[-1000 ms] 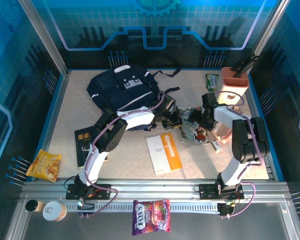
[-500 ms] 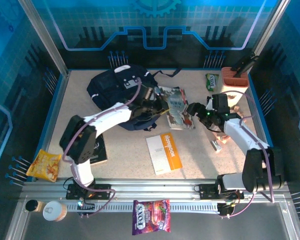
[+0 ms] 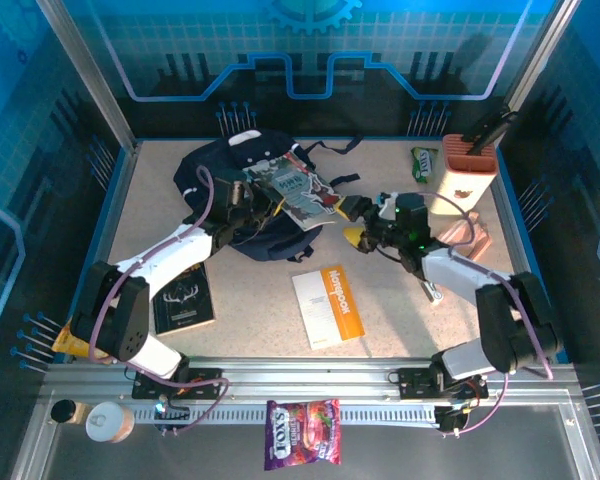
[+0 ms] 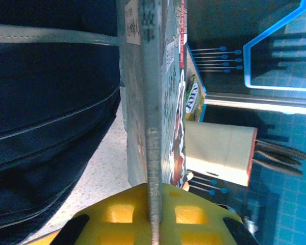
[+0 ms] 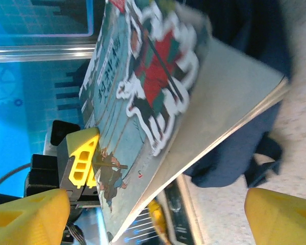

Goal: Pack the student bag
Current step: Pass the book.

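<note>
The student bag (image 3: 220, 185), dark navy with thin white stripes, lies at the back left of the table. My left gripper (image 3: 263, 203) is shut on the edge of an illustrated picture book (image 3: 298, 188), holding it tilted over the bag's right side. In the left wrist view the yellow jaws (image 4: 153, 204) pinch the book (image 4: 152, 102) edge-on beside the bag (image 4: 46, 127). My right gripper (image 3: 358, 222) stands open just right of the book, holding nothing. In the right wrist view the book (image 5: 143, 87) hangs above the bag (image 5: 234, 153), apart from my right gripper (image 5: 153, 219).
An orange notebook (image 3: 328, 305) lies mid-table and a black book (image 3: 183, 297) near the left arm. A cream pen holder (image 3: 467, 170) and a green packet (image 3: 424, 160) stand back right. A chips bag (image 3: 88, 330), a purple candy bag (image 3: 302, 447) and a cup (image 3: 108, 422) sit along the near edge.
The left arm has carried the picture book leftward from mid-table to above the bag. The right gripper has opened wider and followed to the left.
</note>
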Tool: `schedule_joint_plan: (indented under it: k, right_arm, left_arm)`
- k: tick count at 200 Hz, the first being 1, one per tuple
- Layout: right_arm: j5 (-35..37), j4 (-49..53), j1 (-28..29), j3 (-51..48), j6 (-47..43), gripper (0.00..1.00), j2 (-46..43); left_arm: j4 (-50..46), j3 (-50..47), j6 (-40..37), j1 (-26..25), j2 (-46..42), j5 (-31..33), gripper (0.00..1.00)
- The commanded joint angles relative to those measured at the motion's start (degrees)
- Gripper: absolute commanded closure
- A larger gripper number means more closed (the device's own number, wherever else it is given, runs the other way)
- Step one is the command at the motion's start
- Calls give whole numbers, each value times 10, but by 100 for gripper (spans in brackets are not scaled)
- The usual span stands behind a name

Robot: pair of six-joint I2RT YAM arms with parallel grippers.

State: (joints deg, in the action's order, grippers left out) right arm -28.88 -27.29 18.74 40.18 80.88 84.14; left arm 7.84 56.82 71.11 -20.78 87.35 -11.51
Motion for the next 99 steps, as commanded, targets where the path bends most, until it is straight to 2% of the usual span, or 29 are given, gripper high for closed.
schedule_joint_plan:
  k: [1, 21, 57, 81, 99]
  right_arm:
    - [-7, -124, 31, 24, 97, 11, 48]
    - [-1, -171, 53, 45, 123, 11, 93]
    - [28, -235, 75, 60, 161, 20, 151]
    - [42, -249, 76, 58, 165, 30, 166]
    - [57, -257, 77, 50, 159, 41, 166]
  left_arm:
    - [66, -11, 49, 2, -23, 12, 100]
    - [77, -20, 58, 3, -25, 14, 100]
    - [76, -27, 63, 7, -34, 6, 100]
    - [74, -46, 60, 9, -49, 5, 100]
    - [83, -57, 42, 12, -54, -2, 100]
